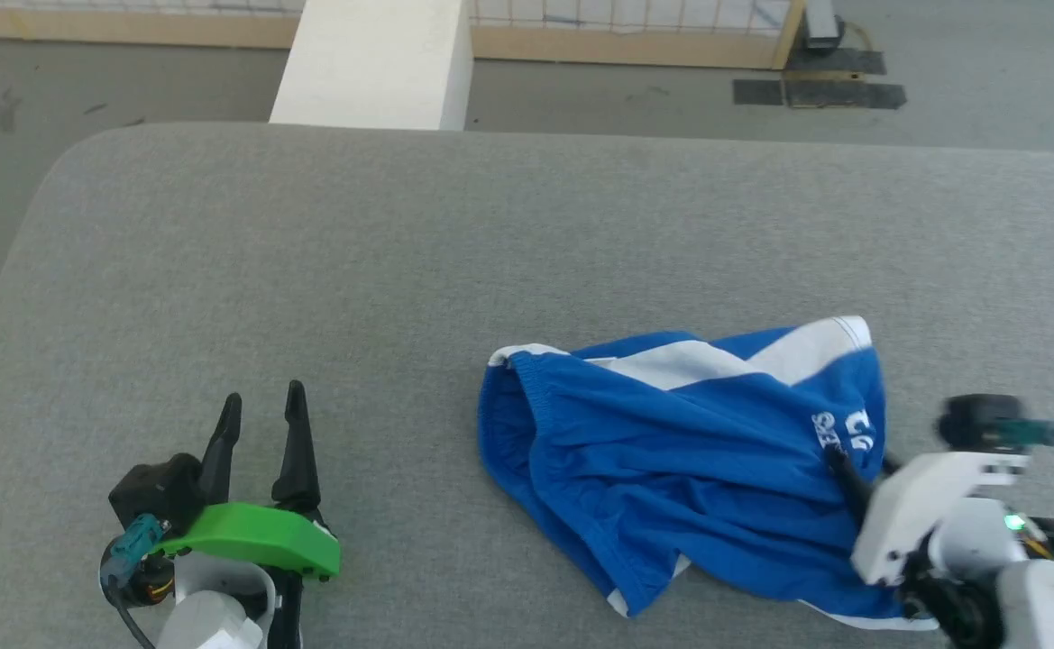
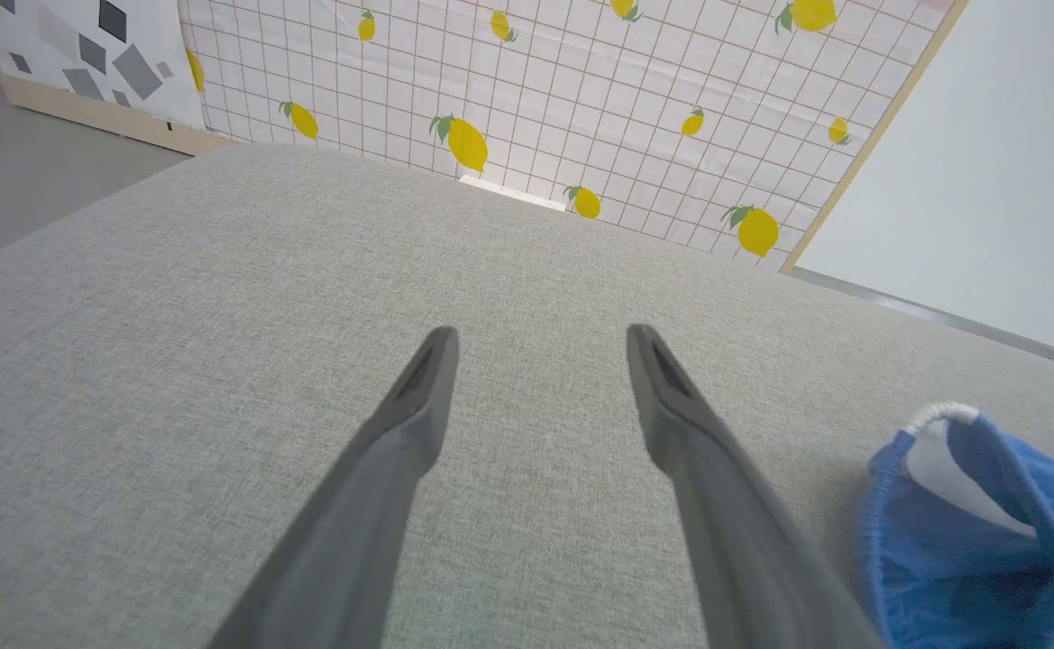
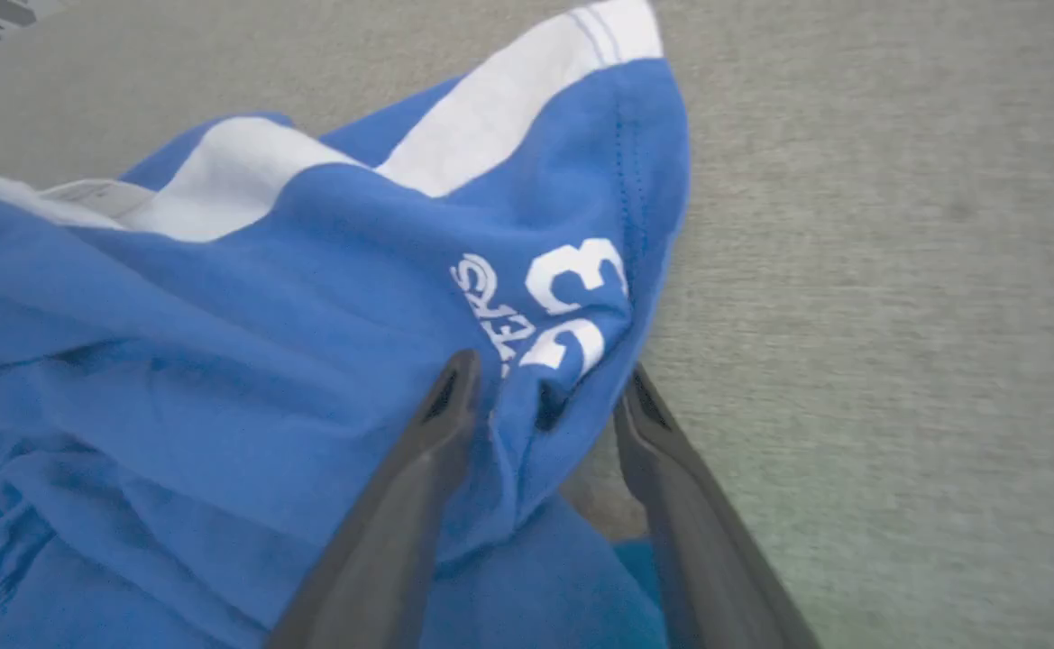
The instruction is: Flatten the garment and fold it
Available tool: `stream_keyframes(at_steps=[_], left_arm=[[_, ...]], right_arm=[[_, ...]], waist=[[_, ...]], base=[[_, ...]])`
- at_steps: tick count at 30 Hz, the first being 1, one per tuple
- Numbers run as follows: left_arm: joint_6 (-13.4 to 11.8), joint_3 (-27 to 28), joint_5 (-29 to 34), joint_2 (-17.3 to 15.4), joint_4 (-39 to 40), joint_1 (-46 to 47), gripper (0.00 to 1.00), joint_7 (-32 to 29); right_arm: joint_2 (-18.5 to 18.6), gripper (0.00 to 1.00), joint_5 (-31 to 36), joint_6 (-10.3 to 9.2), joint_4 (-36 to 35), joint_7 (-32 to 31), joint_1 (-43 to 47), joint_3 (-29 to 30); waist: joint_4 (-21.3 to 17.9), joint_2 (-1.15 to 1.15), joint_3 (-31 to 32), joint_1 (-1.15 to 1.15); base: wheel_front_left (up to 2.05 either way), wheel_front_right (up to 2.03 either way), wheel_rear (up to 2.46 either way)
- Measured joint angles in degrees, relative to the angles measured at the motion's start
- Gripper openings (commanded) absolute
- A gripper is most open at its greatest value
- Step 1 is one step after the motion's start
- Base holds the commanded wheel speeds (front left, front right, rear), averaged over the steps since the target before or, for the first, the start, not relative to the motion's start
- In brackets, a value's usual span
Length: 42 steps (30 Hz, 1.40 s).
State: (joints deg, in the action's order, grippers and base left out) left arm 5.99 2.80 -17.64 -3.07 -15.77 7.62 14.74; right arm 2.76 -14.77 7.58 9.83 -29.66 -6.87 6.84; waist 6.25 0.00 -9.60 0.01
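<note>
The garment (image 1: 671, 433) is a crumpled heap of royal-blue shorts on the grey table's right front part, with white bands at its far side and white print near its right edge. My right gripper (image 1: 838, 461) reaches into that right edge. In the right wrist view the jaws of the right gripper (image 3: 545, 374) stand apart, with a raised fold of the garment (image 3: 265, 315) by the "23" print between them. My left gripper (image 1: 262, 397) moves open above bare table at the front left, well left of the shorts. The left wrist view shows the left gripper (image 2: 540, 338) with nothing between its fingers and the garment's waistband (image 2: 968, 541) at lower right.
The grey padded table (image 1: 400, 252) has a rounded far-left corner, with floor beyond it. A white pillar (image 1: 373, 63) stands behind the far edge. A lemon-print tiled wall panel (image 2: 536, 90) lies past the table.
</note>
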Motion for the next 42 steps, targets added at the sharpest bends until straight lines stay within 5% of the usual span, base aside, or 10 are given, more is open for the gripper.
stream_keyframes(at_steps=[5, 12, 16, 21, 22, 23, 24, 33, 42], left_arm=[[0.0, -2.3, -4.8, 0.0, -0.5, 0.4, 1.0, -1.6], [0.5, -13.2, -10.5, 0.1, 0.9, 7.1, 1.0, -22.8], [-3.0, -17.1, -12.1, 0.1, 2.1, 9.1, 1.0, -35.6], [-3.6, -19.2, -11.8, 0.0, 2.6, 10.3, 1.0, -40.4], [-3.6, -19.2, -11.6, -0.1, 2.2, 10.5, 0.42, -40.3], [-3.6, -19.0, -11.6, -0.1, 1.8, 10.7, 0.14, -39.7], [-3.6, -18.9, -11.6, -0.1, 1.4, 10.8, 0.0, -39.2], [-6.3, -11.4, -13.7, -1.6, 2.9, 10.7, 0.0, -32.4], [-10.3, -7.3, -16.7, -3.9, 4.2, 3.0, 0.0, -35.1]], right_arm=[[0.1, 1.0, -2.2, -0.01, -2.7, 8.7, 0.6, 6.5], [0.1, 1.0, 1.3, -0.01, -3.7, 9.9, 1.2, 12.3], [0.1, 1.0, 1.6, -0.01, -4.0, 9.8, 1.2, 12.8], [0.1, 1.0, 1.6, -0.01, -4.0, 9.8, 1.2, 12.4], [0.1, 1.0, 1.6, -0.01, -4.0, 9.8, 1.2, 12.3], [0.1, 1.0, 1.6, -0.01, -4.0, 9.8, 1.2, 12.2], [0.1, 1.0, 1.6, -0.01, -4.0, 9.8, 1.2, 12.1], [0.1, 1.0, 2.0, -0.01, -3.5, 10.1, 1.2, 12.3], [0.1, 1.0, 2.4, -0.01, -3.1, 10.1, 1.0, 12.1]], waist=[[-1.5, 0.0, 1.0, 0.0], [-3.1, 0.0, 1.4, 0.0], [-3.9, 0.0, 1.1, 0.0], [-4.8, 0.0, 0.1, 0.0], [-5.1, 0.0, -0.1, 0.0], [-5.3, 0.0, -0.3, -0.01], [-5.4, 0.0, -0.5, -0.01], [-4.5, 0.0, -0.9, -0.01], [-1.8, 0.0, -0.8, -0.01]], base=[[0.0, 0.0, 0.0], [0.0, 0.0, 0.0], [0.0, 0.0, 0.0], [0.0, 0.0, 0.0], [0.0, 0.0, 0.0], [0.0, 0.0, 0.0], [0.0, 0.0, 0.0], [0.0, 0.0, 0.0], [0.0, 0.0, 0.0]])
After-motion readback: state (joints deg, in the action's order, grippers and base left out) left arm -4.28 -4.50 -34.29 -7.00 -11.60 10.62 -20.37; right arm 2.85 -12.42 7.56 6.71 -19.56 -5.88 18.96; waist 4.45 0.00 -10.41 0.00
